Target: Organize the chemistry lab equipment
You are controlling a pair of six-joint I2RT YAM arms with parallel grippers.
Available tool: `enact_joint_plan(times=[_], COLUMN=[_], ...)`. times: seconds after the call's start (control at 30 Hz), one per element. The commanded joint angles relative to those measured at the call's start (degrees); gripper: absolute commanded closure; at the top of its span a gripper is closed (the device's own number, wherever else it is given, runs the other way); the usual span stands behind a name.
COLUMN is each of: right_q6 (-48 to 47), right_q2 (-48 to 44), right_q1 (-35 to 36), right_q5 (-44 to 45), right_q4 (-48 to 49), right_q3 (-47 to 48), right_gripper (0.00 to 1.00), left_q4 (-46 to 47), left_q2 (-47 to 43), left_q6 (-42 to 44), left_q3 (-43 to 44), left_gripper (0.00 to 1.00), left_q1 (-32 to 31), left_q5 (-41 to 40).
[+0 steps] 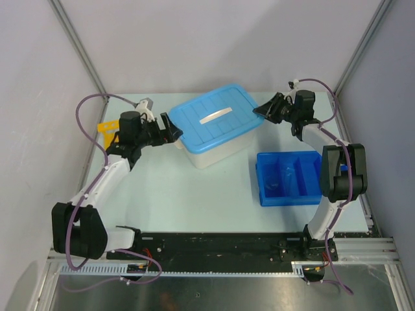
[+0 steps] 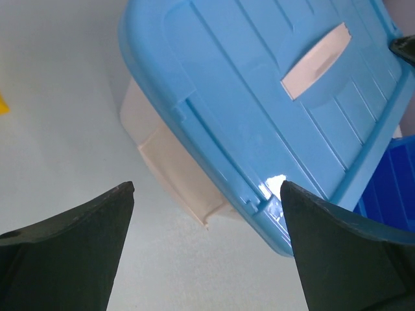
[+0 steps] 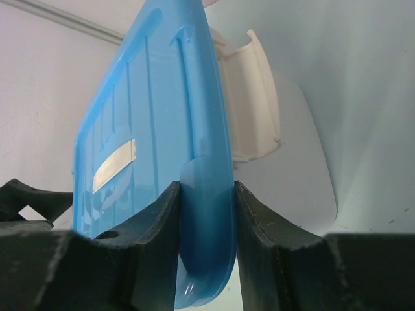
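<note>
The big white tub (image 1: 217, 153), its blue lid (image 1: 207, 120) on, stands in the middle. Your right gripper (image 3: 206, 194) pinches the lid's rim at its right corner. Your left gripper (image 2: 207, 188) is wide apart, holding nothing, just beside the tub's left end. The yellow tube rack (image 1: 106, 131) lies partly hidden behind the left arm (image 1: 110, 172). What the blue divided tray (image 1: 260, 183) holds, you cannot tell.

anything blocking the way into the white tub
Yes: the blue lid sits closed over the white tub, hiding its inside. The right gripper pinches the lid's edge; the left gripper is open beside it.
</note>
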Motion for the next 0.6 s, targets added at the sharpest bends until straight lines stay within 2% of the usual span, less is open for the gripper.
enact_joint_plan(times=[0.0, 0.17, 0.27, 0.57], right_q6=[-2.9, -3.5, -3.7, -3.0], right_q2=[0.6, -0.3, -0.4, -0.6], right_q1=[0.3, 0.0, 0.0, 0.0], right_q5=[2.1, 2.4, 2.5, 1.9], right_q4=[-4.7, -5.6, -5.8, -4.8], right_q3=[0.6, 0.6, 0.6, 0.6], right_gripper=[0.66, 0.65, 0.66, 0.65], left_q4=[7.4, 20.4, 24.8, 46.7], left_q2=[-2.1, -1.8, -1.3, 0.4], left_q6=[-5.8, -13.1, -14.9, -26.2], left_q3=[-4.9, -11.5, -14.2, -24.4], left_gripper=[0.01, 0.00, 0.01, 0.01], left_q1=[0.7, 3.0, 3.5, 3.7], left_q5=[7.4, 15.4, 15.9, 17.1])
